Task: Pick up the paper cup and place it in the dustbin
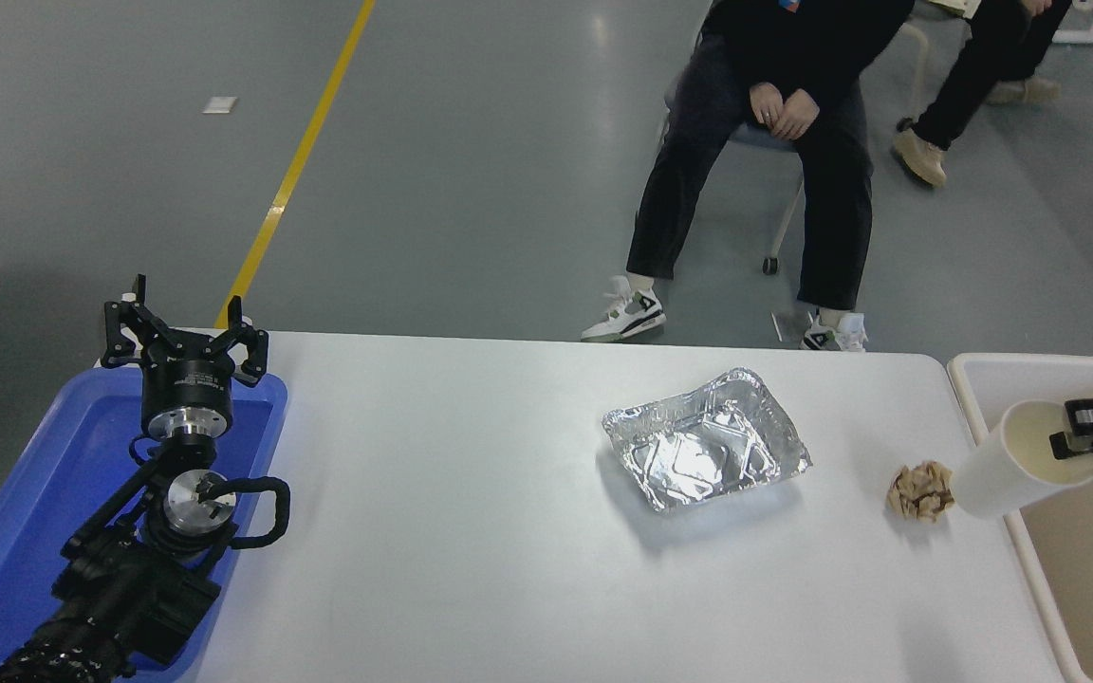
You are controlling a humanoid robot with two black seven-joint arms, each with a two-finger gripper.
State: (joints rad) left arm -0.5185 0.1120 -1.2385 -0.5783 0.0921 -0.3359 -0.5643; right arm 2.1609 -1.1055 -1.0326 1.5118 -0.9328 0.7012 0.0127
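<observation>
Grey polished floor fills the background, crossed by a yellow line [295, 166] running toward the far left, and two people sit on chairs beyond the table's far edge, one with hands [784, 109] folded between the knees. Nearer to us lies the white table [471, 531], where we find a crumpled silver foil tray [706, 440] right of the middle and a crumpled brown paper ball [921, 490] near the right edge. A blue plastic tray [25, 503] sits at the table's left edge, and above it our left arm is parked, its left gripper [181, 332] with fingers spread and holding nothing. At the right edge stands the dustbin [973, 379], beige inside with a thick cream rim. Our right gripper [1073, 432] comes in from the right edge of the view and is clamped on the rim of the paper cup [1007, 470], one finger reaching inside its cream mouth. The cup is off the table, tilted with its mouth toward the bin, straddling the bin's near-left rim, just beside the paper ball. We judge the task more than half done: the pick-up is complete and the carry is nearly so. What is left is to bring the cup fully over the bin's opening and let go. Part of the cup's body seems to lie over the table side of the rim, so a release now could drop it outside.
</observation>
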